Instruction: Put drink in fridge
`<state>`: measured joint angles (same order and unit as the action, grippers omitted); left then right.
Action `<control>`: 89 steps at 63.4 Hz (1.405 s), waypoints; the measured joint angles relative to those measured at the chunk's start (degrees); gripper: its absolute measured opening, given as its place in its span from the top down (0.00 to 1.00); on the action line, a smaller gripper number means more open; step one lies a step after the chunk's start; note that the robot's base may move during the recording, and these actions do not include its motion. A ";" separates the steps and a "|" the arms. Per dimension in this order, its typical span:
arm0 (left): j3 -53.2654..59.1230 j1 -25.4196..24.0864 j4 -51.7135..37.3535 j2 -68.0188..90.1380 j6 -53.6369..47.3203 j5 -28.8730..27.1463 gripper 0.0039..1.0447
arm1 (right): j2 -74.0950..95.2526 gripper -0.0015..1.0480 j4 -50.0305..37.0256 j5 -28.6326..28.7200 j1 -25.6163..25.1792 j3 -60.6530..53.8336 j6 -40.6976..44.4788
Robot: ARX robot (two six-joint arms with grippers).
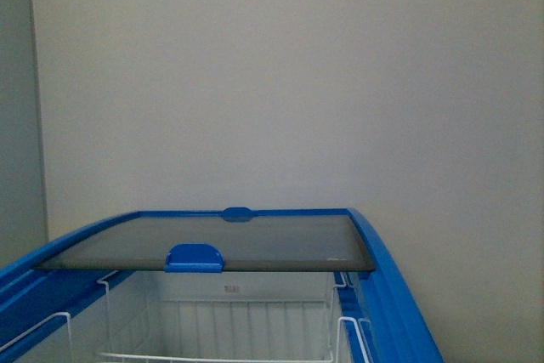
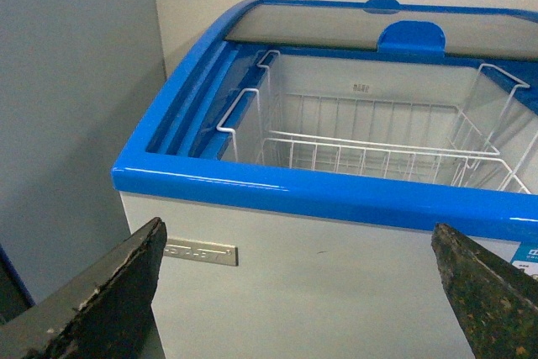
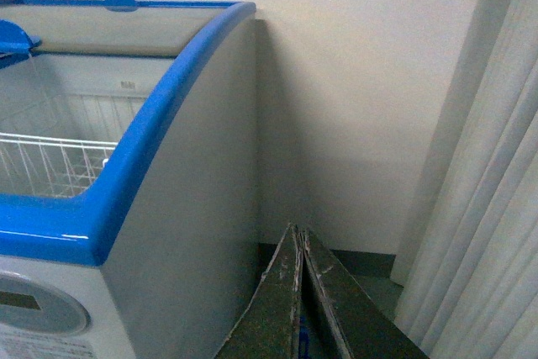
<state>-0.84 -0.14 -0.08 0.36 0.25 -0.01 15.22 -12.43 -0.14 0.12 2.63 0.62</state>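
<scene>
fridge (image 1: 399,303) lid is slid back: glass lid (image 1: 212,242) covers only the far half, near half of the opening is clear. Blue lid handle (image 1: 194,258) sits on the lid's near edge, roughly mid-width. Blue rim runs round the top, curving up toward the wall on both sides.

Inside: white wire basket (image 2: 378,153) hung near the top, hooks over the side ledges, looks empty. White liner wall below the lid edge.

Room: plain light wall right behind the fridge, grey wall or panel beside it on the left, pale curtain (image 3: 479,208) off its right side with a strip of floor between. Grey oval control panel (image 3: 38,308) low on the front face by the right corner; small nameplate (image 2: 200,251) on the front near the left corner.

left gripper (image 2: 303,292): fingers spread wide, nothing between them, in front of the fridge's front face, below the rim.
right gripper (image 3: 300,292): fingers pressed together, apparently nothing held, though their tips are hard to see. It's off the fridge's right front corner.

Drink: not visible in any view.
</scene>
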 joint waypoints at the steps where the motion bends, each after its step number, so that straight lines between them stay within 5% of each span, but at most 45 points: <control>1: 0.00 0.00 0.00 0.00 0.00 0.00 0.08 | -0.33 0.97 0.20 0.00 0.00 -0.13 0.00; 45: 0.02 0.00 0.00 0.00 -0.02 0.00 0.08 | -14.95 0.97 12.31 0.09 0.00 -1.73 -0.02; 72: 0.00 0.00 0.00 0.00 -0.02 0.00 0.08 | -14.95 0.13 12.33 0.11 0.00 -1.73 0.00; 76: 0.00 0.00 0.00 0.00 0.00 0.00 0.08 | -14.95 0.06 12.33 0.09 0.00 -1.73 -0.04; 89: 0.00 0.00 0.00 0.00 0.00 0.00 0.08 | -14.95 0.07 12.33 0.09 0.00 -1.73 -0.04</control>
<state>-0.84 -0.14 -0.08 0.36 0.25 -0.01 0.27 -0.10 -0.05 0.12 0.91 0.58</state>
